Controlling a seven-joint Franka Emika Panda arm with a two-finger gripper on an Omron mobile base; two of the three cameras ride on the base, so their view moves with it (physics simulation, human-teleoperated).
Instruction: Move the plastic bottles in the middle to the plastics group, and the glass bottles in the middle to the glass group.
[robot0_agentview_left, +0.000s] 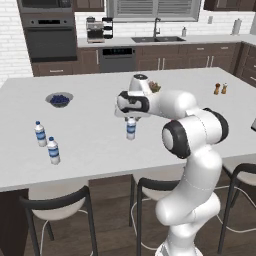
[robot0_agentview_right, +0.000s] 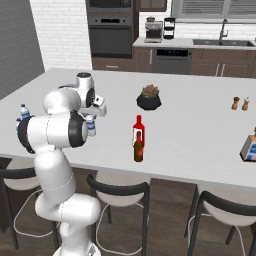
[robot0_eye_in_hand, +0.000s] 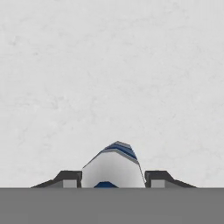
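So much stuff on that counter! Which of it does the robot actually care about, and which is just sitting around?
Part of the job:
- water bottle between the gripper fingers
- two matching water bottles
- red bottle
- dark brown bottle

Just lying about:
- bowl of blueberries
- potted plant
- coffee machine
- stools
- salt and pepper shakers

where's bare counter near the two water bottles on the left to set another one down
Free: the white counter between the two water bottles and the bottle under the gripper, and the strip between them and the blueberry bowl. Crowded: the red bottle and brown bottle standing close together.
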